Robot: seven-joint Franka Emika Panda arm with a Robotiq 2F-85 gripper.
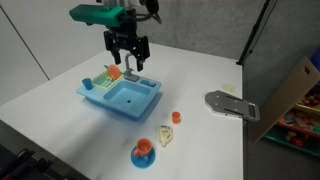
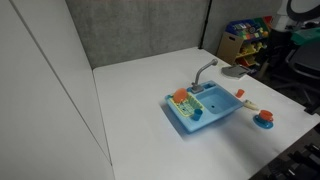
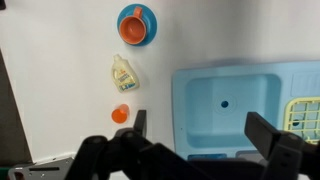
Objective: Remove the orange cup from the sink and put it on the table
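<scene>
White table [image 2: 120, 110] before a grey wall [image 2: 140, 30], cluttered toy shelf [image 2: 245, 40] at one corner.

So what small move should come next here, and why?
Probably shift the open gripper sideways over the rack side of the sink. The orange cup sits there, off to one side of the fingers, and the wrist view has only the bare basin between them.

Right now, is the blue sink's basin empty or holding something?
Empty. In the wrist view the basin shows bare blue floor and only its drain hole; the orange cup stands outside, on a blue saucer.
</scene>
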